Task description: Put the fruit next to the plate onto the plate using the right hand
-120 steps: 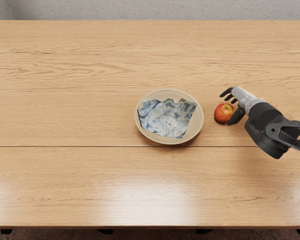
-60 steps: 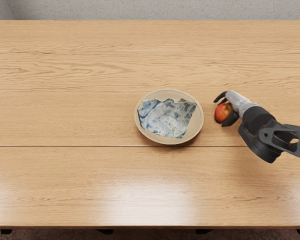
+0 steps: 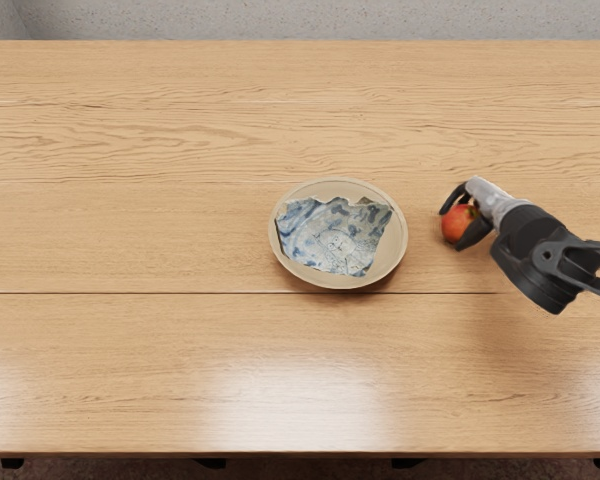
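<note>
- Partly hidden: the right side of the apple (image 3: 456, 224) sits behind the dark fingers (image 3: 472, 236) of the right hand (image 3: 467, 212). The arm (image 3: 545, 262) is cut off at the right edge.
- Cannot tell whether the apple rests on the surface (image 3: 180, 330) or is raised off it.
- Count: one apple, one plate (image 3: 400, 240), one hand.
- Apple: small, round, red with a yellowish patch.
- Hand curled around the apple, gripping it.
- Apple is right of the plate, near its tan rim but apart from it.
</note>
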Available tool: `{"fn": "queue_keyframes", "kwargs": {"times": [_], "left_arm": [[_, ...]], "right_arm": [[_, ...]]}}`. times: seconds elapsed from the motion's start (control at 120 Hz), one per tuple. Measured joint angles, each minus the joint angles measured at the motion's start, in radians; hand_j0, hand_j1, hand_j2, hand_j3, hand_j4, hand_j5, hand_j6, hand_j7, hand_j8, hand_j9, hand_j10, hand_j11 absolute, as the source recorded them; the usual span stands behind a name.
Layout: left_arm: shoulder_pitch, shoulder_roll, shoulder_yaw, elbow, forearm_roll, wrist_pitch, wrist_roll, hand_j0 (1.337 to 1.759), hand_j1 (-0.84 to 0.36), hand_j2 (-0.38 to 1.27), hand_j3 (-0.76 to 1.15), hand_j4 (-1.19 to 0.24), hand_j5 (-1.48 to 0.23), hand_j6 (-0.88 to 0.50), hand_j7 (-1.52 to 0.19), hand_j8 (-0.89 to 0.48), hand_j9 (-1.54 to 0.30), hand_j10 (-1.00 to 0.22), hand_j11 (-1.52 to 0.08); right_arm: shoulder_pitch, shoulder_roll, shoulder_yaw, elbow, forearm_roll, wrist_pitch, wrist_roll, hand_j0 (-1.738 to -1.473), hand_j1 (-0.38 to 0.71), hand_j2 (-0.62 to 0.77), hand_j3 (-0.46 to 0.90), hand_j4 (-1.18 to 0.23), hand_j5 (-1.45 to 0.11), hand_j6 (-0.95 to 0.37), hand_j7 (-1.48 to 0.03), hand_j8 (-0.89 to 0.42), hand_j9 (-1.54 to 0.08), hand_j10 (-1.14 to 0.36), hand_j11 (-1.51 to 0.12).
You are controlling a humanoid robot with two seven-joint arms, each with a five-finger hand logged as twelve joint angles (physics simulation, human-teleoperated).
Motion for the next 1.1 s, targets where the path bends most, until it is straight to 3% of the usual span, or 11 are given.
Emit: {"fn": "queue_keyframes", "kwargs": {"times": [0.183, 0.417, 0.5, 0.658, 0.867, 1.1], "left_arm": [[0.000, 0.000, 0.000, 0.000, 0.000, 0.000, 0.000, 1.658, 0.07, 0.05, 0.00, -0.23, -0.30, -0.23, -0.30, -0.23, -0.30, -0.23, -0.30], [0.000, 0.000, 0.000, 0.000, 0.000, 0.000, 0.000, 1.658, 0.07, 0.05, 0.00, -0.23, -0.30, -0.23, -0.30, -0.23, -0.30, -0.23, -0.30], [0.000, 0.000, 0.000, 0.000, 0.000, 0.000, 0.000, 1.658, 0.07, 0.05, 0.00, -0.23, -0.30, -0.23, -0.30, -0.23, -0.30, -0.23, -0.30], [0.000, 0.000, 0.000, 0.000, 0.000, 0.000, 0.000, 1.658, 0.07, 0.05, 0.00, -0.23, -0.30, -0.23, -0.30, -0.23, -0.30, -0.23, -0.30], [0.000, 0.000, 0.000, 0.000, 0.000, 0.000, 0.000, 1.658, 0.07, 0.05, 0.00, -0.23, -0.30, -0.23, -0.30, -0.23, -0.30, -0.23, -0.30], [0.000, 0.000, 0.000, 0.000, 0.000, 0.000, 0.000, 1.658, 0.07, 0.05, 0.00, -0.23, -0.30, -0.23, -0.30, -0.23, -0.30, -0.23, -0.30]], "right_arm": [[0.074, -0.053, 0.013, 0.001, 0.153, 0.141, 0.001, -1.653, 0.25, 0.20, 0.00, -0.66, -0.88, -0.42, -0.87, -0.40, -0.88, -0.65, -0.88], [0.112, -0.155, 0.144, 0.003, 0.358, 0.433, -0.008, -1.653, 0.25, 0.20, 0.00, -0.68, -0.91, -0.41, -0.89, -0.38, -0.90, -0.64, -0.90], [0.114, -0.174, 0.200, 0.006, 0.428, 0.514, -0.022, -1.652, 0.29, 0.26, 0.00, -0.73, -1.00, -0.37, -0.97, -0.36, -0.99, -0.63, -0.99], [0.116, -0.181, 0.290, 0.014, 0.513, 0.627, -0.032, -1.649, 0.30, 0.23, 0.00, -0.66, -1.11, -0.32, -1.06, -0.29, -1.11, -0.59, -1.10], [0.117, -0.079, 0.355, 0.013, 0.541, 0.679, -0.035, -1.647, 0.32, 0.26, 0.00, -0.62, -1.17, -0.29, -1.09, -0.25, -1.17, -0.57, -1.15], [0.109, 0.092, 0.361, -0.002, 0.293, 0.614, -0.036, -1.648, 0.31, 0.30, 0.00, -0.60, -1.21, -0.28, -1.11, -0.24, -1.20, -0.57, -1.18]]}}
